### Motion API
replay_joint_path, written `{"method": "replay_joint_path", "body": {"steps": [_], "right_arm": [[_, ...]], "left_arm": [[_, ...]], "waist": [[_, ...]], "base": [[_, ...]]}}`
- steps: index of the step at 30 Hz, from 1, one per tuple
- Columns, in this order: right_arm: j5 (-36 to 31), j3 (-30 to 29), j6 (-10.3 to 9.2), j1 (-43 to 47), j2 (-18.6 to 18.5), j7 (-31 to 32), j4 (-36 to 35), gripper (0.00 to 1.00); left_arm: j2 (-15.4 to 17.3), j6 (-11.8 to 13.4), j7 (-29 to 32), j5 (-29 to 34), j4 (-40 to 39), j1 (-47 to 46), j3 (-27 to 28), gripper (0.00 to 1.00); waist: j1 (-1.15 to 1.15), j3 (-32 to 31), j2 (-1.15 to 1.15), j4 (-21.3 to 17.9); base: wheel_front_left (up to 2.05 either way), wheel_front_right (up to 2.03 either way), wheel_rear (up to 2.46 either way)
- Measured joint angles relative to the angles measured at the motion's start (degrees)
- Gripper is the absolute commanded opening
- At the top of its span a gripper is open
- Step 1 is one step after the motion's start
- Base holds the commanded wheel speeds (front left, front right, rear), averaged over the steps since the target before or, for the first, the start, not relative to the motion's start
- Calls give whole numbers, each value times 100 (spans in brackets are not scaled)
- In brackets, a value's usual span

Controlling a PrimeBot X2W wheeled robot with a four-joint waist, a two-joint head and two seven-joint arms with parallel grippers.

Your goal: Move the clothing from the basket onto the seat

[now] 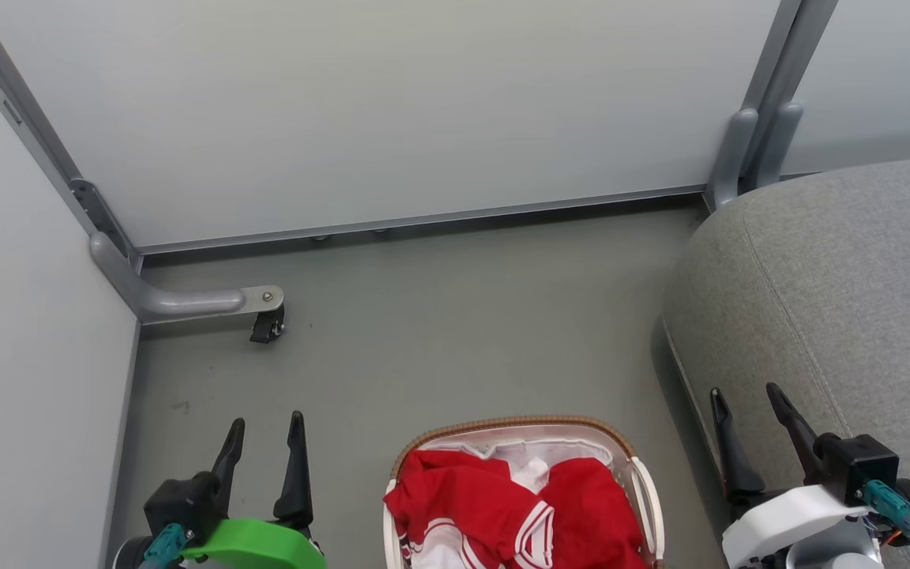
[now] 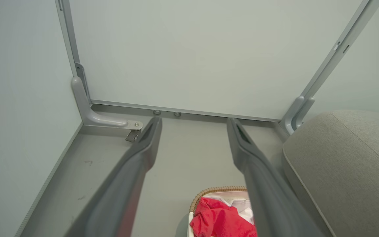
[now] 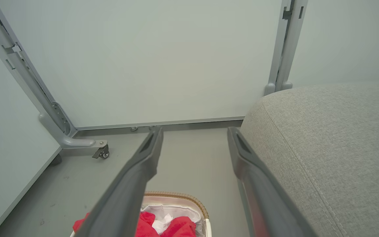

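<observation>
The white basket (image 1: pixel 644 486) with a brown woven rim stands on the floor at the bottom centre of the head view. Red clothing (image 1: pixel 494 494) with white striped trim fills it, lying on a white liner. The grey seat (image 1: pixel 842 300) rises to the right of the basket. My left gripper (image 1: pixel 266 423) is open at the lower left, over the floor left of the basket. My right gripper (image 1: pixel 746 393) is open at the lower right, over the seat's edge. In the left wrist view the basket (image 2: pixel 209 192) and clothing (image 2: pixel 219 219) lie between the fingers; the right wrist view has the clothing (image 3: pixel 179 227) and seat (image 3: pixel 334 138).
Pale partition panels close off the back and left. A metal foot with a caster (image 1: pixel 267 325) juts from the left corner onto the grey floor (image 1: pixel 439 332). Another metal post (image 1: pixel 747 150) stands behind the seat.
</observation>
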Motion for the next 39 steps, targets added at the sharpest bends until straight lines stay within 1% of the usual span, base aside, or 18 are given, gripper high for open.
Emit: {"method": "replay_joint_path", "body": {"steps": [10, 39], "right_arm": [[-376, 45, 0, 70, -3, -83, -3, 100], [-371, 99, 1, 77, -5, -83, -99, 100]], "left_arm": [[2, 0, -97, 298, 53, 24, -82, 100], [3, 3, -97, 249, 67, 27, -180, 100]], "waist": [[0, -28, 0, 45], [0, 55, 0, -1]], "base": [[0, 0, 0], [0, 0, 0]]}}
